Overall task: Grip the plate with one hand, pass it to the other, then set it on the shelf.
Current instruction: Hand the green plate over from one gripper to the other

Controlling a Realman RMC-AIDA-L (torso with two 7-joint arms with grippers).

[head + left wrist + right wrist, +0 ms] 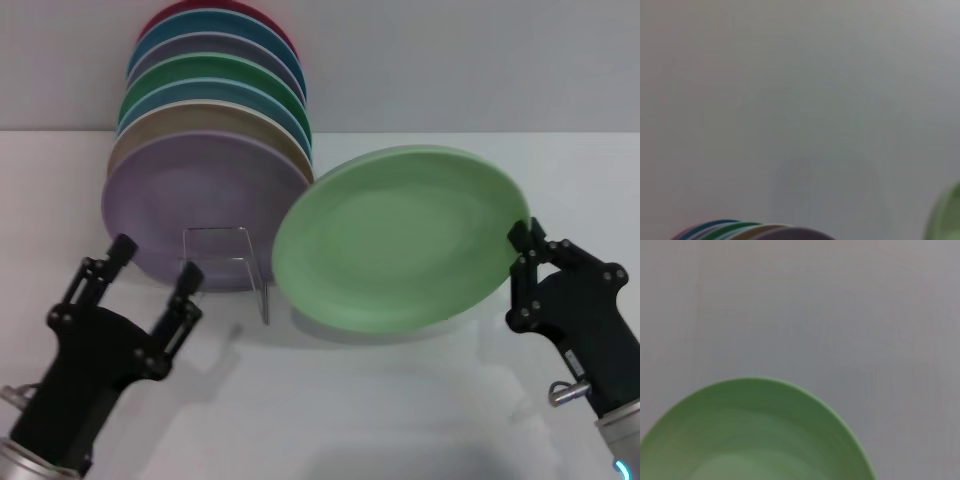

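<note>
At centre-right of the head view, the right gripper (527, 240) is pinching the plate (400, 240) by its edge, tilting its free side toward the wide-open left gripper (153, 268) waiting lower left, seemingly for the handover.

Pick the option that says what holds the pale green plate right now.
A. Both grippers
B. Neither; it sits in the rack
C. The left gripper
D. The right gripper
D: the right gripper pinches the plate at its rim, while the left gripper stands open, apart from it.
</note>
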